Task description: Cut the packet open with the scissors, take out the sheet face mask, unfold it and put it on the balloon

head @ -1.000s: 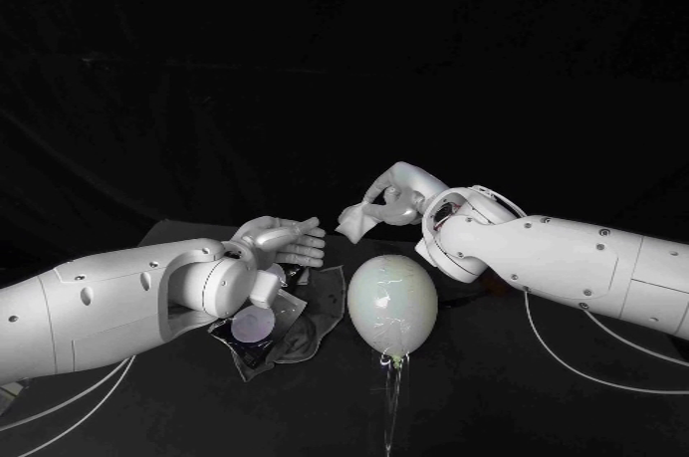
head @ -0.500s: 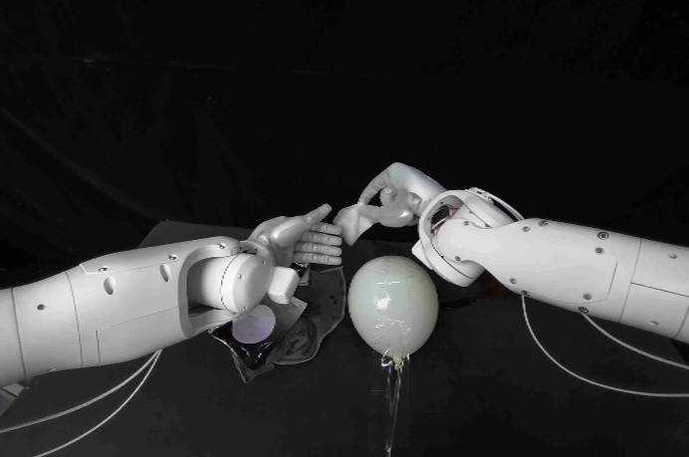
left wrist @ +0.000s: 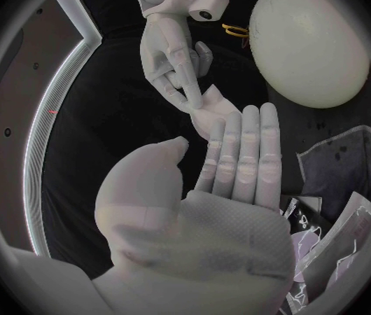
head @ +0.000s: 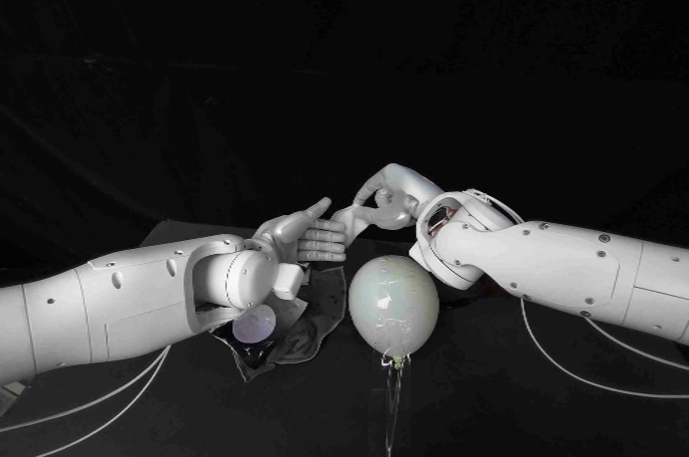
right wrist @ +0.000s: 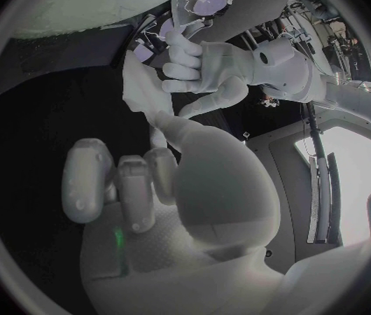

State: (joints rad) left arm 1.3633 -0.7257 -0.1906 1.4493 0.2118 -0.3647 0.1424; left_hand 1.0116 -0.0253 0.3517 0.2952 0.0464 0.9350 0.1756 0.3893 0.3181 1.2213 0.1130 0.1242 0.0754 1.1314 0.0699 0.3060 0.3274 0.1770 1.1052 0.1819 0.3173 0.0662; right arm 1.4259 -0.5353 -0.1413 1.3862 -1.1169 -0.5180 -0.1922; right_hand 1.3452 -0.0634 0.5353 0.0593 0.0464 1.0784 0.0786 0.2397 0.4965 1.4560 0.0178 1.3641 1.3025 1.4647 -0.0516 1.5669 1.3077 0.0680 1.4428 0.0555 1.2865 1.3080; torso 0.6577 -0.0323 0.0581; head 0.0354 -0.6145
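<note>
Packet [head: 283, 336] lies open on table just left of balloon [head: 392, 306], under left arm: cutting judged done. Sheet face mask [head: 351, 218] is out, small folded wad above balloon's far end, between both hands. Right hand [head: 385, 200] pinches it, thumb against finger. Left hand [head: 306, 240] flat, fingers straight, thumb apart, fingertips at mask edge, gripping nothing. Balloon bare. Left to do: unfold mask, lay it on balloon.

The left hand [left wrist: 212, 210] is stretched flat, fingers straight and together (thumb held apart), their tips at the white sheet face mask [left wrist: 213, 115] pinched by the right hand [left wrist: 172, 56]. The balloon [left wrist: 312, 45] lies just beside them, and the packet [left wrist: 347, 164] is near the palm.
</note>
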